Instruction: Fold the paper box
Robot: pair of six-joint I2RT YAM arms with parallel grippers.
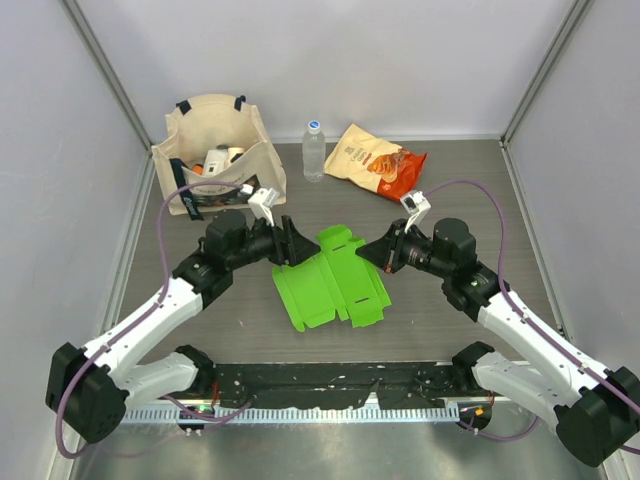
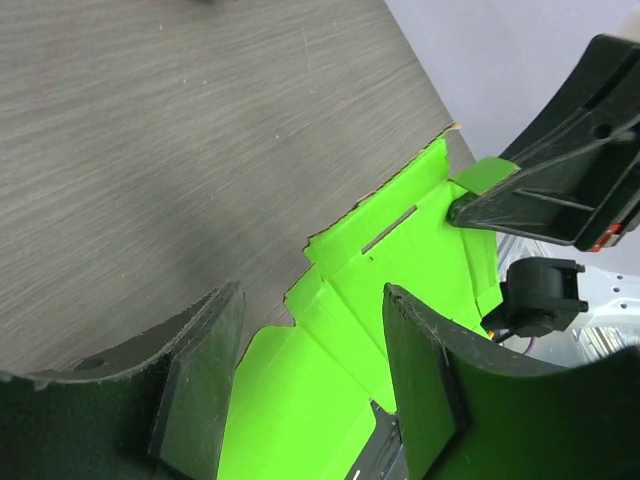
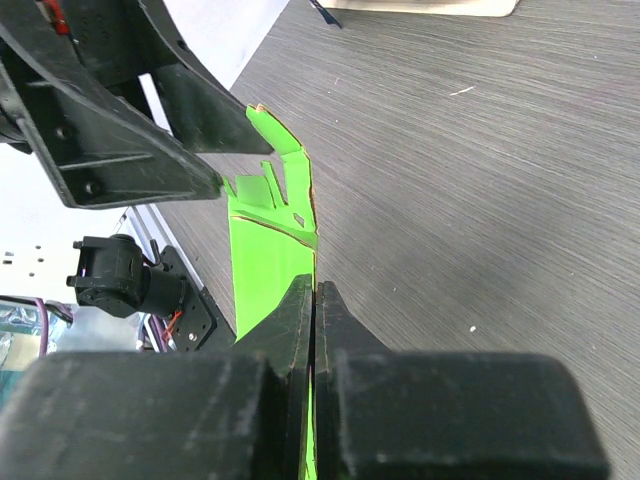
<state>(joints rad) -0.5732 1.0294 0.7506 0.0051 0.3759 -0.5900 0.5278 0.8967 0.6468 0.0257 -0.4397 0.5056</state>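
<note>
Green paper box (image 1: 335, 285) creased, flaps splayed, seemingly part-lifted.

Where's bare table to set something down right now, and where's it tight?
Bare: grey wood table right of the orange snack bag; strip between bright green paper box and black base plate; left edge before the beige tote bag. Tight: centre, left gripper and right gripper at the box.

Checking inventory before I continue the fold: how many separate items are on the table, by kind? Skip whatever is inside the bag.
paper box, green: 1
tote bag, beige: 1
water bottle, clear: 1
snack bag, orange: 1
Total: 4
</note>
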